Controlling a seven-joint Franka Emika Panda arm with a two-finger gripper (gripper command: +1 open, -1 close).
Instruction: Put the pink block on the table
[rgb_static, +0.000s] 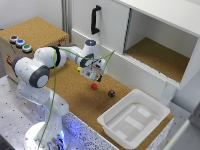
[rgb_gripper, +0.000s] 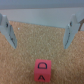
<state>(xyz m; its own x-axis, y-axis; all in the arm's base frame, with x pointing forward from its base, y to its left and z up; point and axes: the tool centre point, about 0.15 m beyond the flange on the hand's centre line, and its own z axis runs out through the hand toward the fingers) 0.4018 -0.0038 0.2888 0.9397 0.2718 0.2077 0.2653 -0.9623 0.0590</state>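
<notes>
The pink block (rgb_static: 94, 86) is a tiny reddish-pink cube lying on the brown cork table (rgb_static: 75, 100). In the wrist view the pink block (rgb_gripper: 42, 71) shows black letters on its faces and rests on the cork. My gripper (rgb_static: 93, 75) hangs well above and slightly behind the block. It is open and empty. In the wrist view the gripper (rgb_gripper: 40, 45) shows both fingers (rgb_gripper: 74, 30) spread wide, with bare cork between them and the block lying apart from them.
A dark maroon block (rgb_static: 111, 93) lies on the cork towards the exterior view's right of the pink block. A small yellow block (rgb_static: 79, 69) sits beside the gripper. A white tray (rgb_static: 115, 127), an open cabinet (rgb_static: 160, 55) and a button box (rgb_static: 30, 37) stand around.
</notes>
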